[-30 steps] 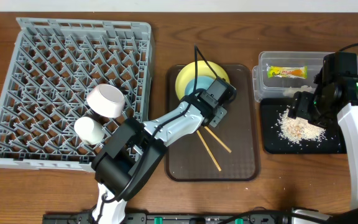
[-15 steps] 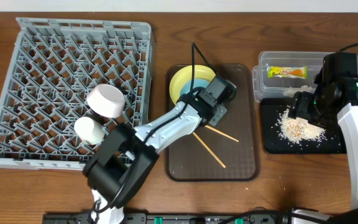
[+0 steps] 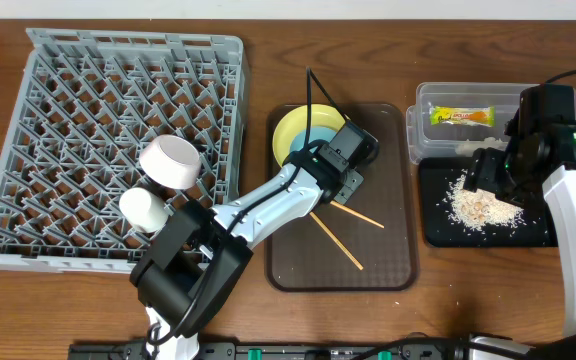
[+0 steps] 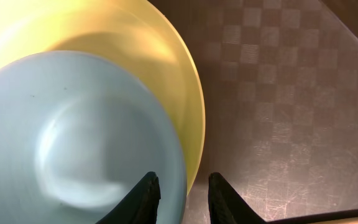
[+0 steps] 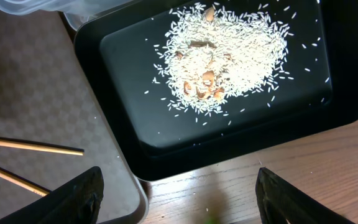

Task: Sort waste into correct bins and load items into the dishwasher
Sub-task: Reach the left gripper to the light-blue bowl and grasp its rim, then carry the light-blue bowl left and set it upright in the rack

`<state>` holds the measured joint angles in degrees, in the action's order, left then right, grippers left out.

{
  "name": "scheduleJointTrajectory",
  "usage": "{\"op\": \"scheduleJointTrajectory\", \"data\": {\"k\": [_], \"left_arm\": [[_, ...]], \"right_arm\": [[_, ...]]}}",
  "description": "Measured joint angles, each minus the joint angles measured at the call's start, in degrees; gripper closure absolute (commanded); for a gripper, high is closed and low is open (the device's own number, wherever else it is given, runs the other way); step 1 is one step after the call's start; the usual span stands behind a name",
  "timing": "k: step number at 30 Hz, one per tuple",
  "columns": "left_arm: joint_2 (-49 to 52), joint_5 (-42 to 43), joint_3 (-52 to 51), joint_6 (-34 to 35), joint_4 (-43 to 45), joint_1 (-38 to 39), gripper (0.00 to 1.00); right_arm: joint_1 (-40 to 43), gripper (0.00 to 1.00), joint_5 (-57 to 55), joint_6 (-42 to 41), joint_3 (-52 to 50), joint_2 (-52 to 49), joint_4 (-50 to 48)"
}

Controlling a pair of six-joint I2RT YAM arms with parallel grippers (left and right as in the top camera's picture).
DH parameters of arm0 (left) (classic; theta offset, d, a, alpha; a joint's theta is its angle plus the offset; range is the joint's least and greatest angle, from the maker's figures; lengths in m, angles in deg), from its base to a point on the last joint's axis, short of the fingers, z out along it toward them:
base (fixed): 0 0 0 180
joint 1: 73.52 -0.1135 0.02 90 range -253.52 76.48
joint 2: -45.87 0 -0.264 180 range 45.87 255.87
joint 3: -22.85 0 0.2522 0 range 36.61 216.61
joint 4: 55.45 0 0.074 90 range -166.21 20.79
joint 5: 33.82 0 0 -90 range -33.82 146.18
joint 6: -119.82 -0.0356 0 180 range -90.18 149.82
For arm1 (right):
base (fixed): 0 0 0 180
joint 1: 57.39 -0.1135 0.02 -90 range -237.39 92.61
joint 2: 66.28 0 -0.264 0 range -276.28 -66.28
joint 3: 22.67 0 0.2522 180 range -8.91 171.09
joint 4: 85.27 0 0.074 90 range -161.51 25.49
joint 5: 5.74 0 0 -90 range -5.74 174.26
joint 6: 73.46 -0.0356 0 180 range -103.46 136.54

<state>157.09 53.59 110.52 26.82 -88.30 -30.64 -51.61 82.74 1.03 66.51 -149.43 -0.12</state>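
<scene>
Seen from above, a brown serving tray (image 3: 388, 270) sits in the middle of a wooden table (image 3: 468, 290). A grey dishwasher rack (image 3: 88, 100) stands to its left, with two white cups (image 3: 171, 160) lying in it. On the tray, a pale blue dish (image 4: 73, 143) sits inside a yellow plate (image 4: 160, 56), with two chopsticks (image 3: 348, 225) loose just beside them. The left claw (image 4: 184, 198) is down at the edge of the dishes, its jaws a narrow gap apart. One jaw is over the blue dish and the other is outside the yellow rim; whether they are actually pinching cannot be told. The main risk is that both rims get caught together. The stacked pair could then tilt on lifting, the blue dish could slide out, or the plate could drag across the tray and scatter the chopsticks. A shallow bite on a smooth rim may also slip on the way to the rack. To the right, the right claw (image 5: 179, 205) hangs spread wide and empty above a black tray (image 5: 347, 93) of spilled rice (image 5: 222, 56). Beside the black tray, a clear bin (image 3: 423, 100) holds a wrapper (image 3: 460, 116). A careless sweep there could push grains onto the table.
</scene>
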Motion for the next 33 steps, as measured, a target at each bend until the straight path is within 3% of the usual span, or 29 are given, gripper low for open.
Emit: {"op": "scheduleJointTrajectory", "data": {"k": [20,24,26,33], "left_arm": [[3.80,-6.43,-0.07,-0.09,2.16,-0.44,0.72],[3.80,-6.40,-0.07,-0.31,2.16,-0.44,0.81],[3.82,-6.54,-0.07,-0.33,2.19,-0.44,0.92],[3.82,-6.80,-0.09,-0.59,2.19,-0.44,0.92]], "right_arm": [[0.00,0.24,0.00,0.02,0.00,0.00,0.22],[0.00,0.24,0.00,0.00,0.00,0.00,0.31],[0.00,0.25,0.00,0.00,0.00,0.00,0.52],[0.00,0.24,0.00,0.02,0.00,0.00,0.79]]}}
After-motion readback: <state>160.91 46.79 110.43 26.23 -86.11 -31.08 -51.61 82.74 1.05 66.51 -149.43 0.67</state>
